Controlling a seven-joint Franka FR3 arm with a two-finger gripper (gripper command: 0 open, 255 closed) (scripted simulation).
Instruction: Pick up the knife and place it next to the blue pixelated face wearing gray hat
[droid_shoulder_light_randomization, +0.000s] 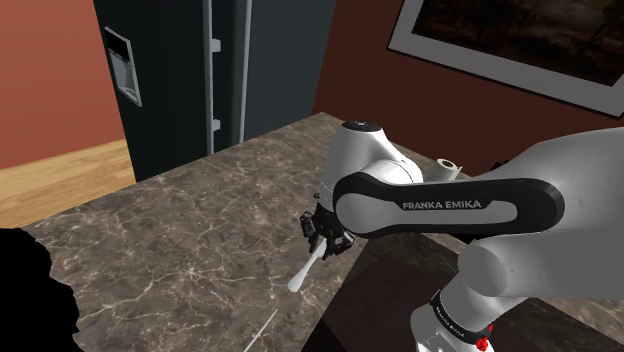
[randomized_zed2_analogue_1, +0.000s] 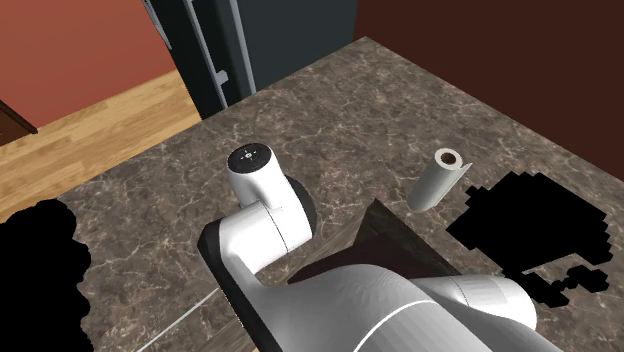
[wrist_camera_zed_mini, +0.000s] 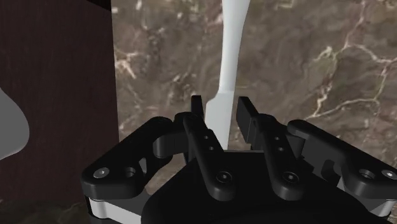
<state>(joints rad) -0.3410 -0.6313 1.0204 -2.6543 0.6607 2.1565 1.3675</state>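
Note:
My black gripper (wrist_camera_zed_mini: 221, 105) is shut on a plain white knife (wrist_camera_zed_mini: 229, 57); the two fingers clasp its blade while the broad handle end points away over the brown marble counter (wrist_camera_zed_mini: 305, 57). In the shoulder view the gripper (droid_shoulder_light_randomization: 325, 238) hangs low by the stand's edge, and the knife (droid_shoulder_light_randomization: 304, 270) slants down from it toward that view's lower left. A flat black shape with stepped pixel edges (randomized_zed2_analogue_1: 530, 225) lies on the counter at the second exterior view's right. I see no blue or grey on it.
A white roll (randomized_zed2_analogue_1: 437, 180) lies beside the black stepped shape. A thin pale rod (droid_shoulder_light_randomization: 260, 330) rests near the counter's front. Another black jagged patch (randomized_zed2_analogue_1: 40, 255) covers the counter's near left edge. A dark grey fridge (droid_shoulder_light_randomization: 200, 70) stands behind, and the dark stand (droid_shoulder_light_randomization: 400, 290) is beside the gripper.

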